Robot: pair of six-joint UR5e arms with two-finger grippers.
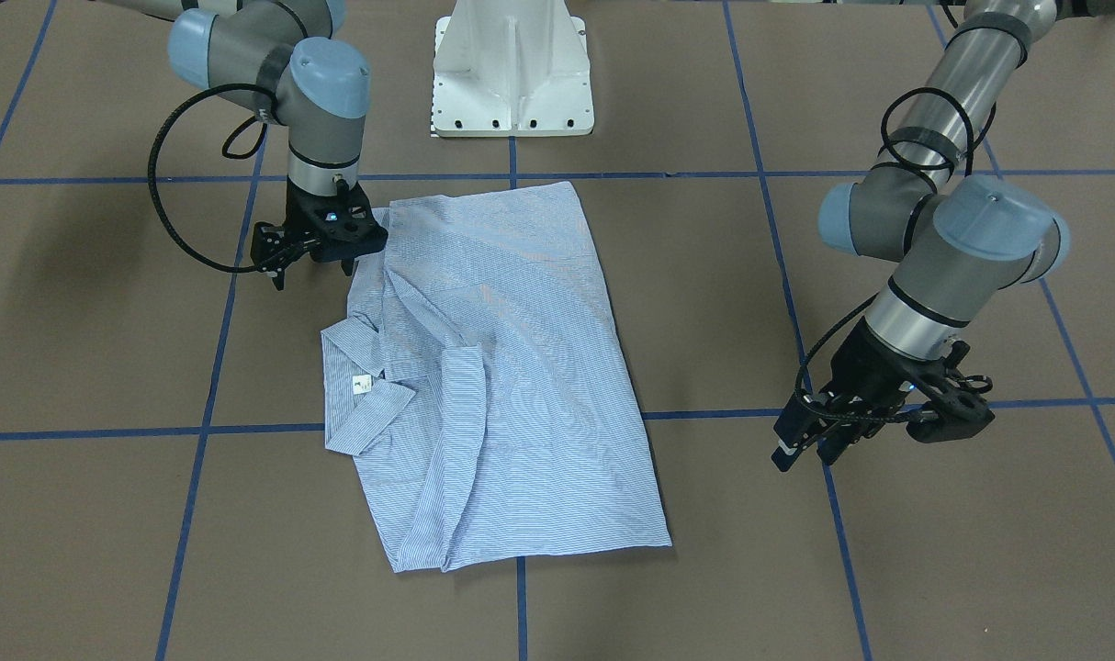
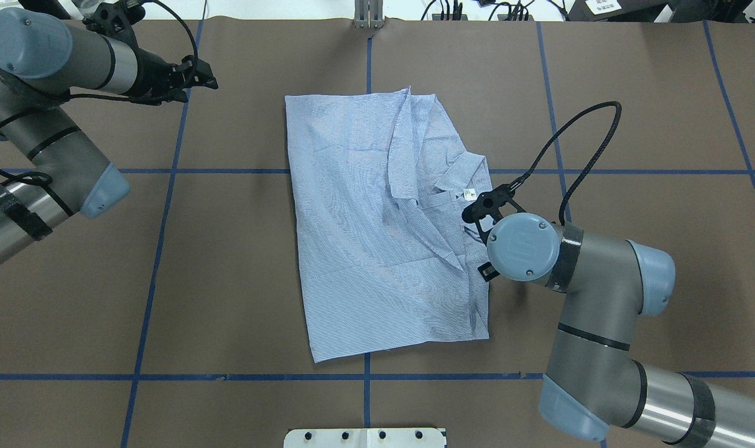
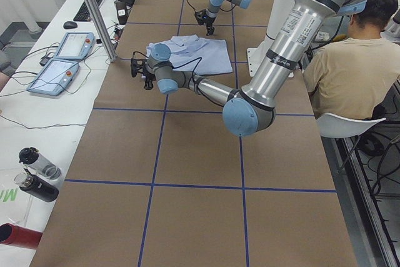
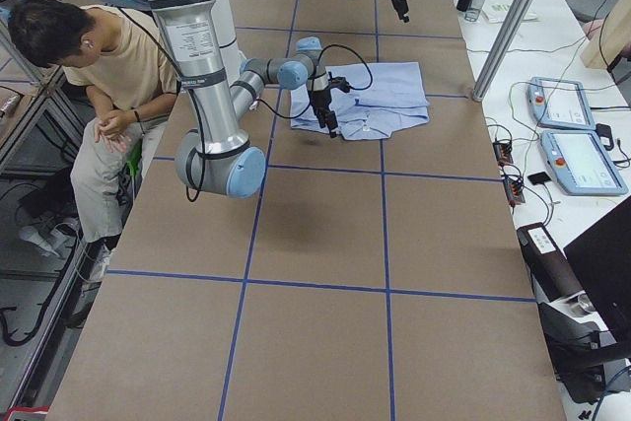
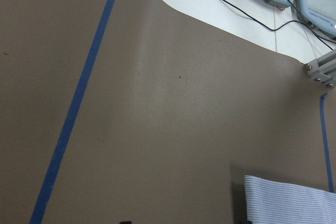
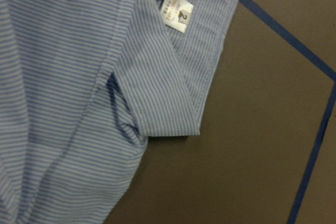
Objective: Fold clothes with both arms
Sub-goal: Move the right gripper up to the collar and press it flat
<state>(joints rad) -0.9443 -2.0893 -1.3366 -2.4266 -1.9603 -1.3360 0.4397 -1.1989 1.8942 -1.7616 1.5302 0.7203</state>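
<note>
Folding seems half done: striped shirt (image 1: 521, 349) lies narrowed. Right gripper (image 1: 311, 269), spread and empty, hangs by its shoulder; left gripper (image 1: 807, 452), spread too, must come nearer.

a figure resembling a "2" is printed on the white neck label (image 6: 177, 11), which is sewn inside the collar (image 6: 163, 93) of the striped shirt (image 6: 52, 103). the finer lines printed beside it are too small to be read. in the front-facing view the label is seen only as a white patch. no other writing can be made out.
</note>
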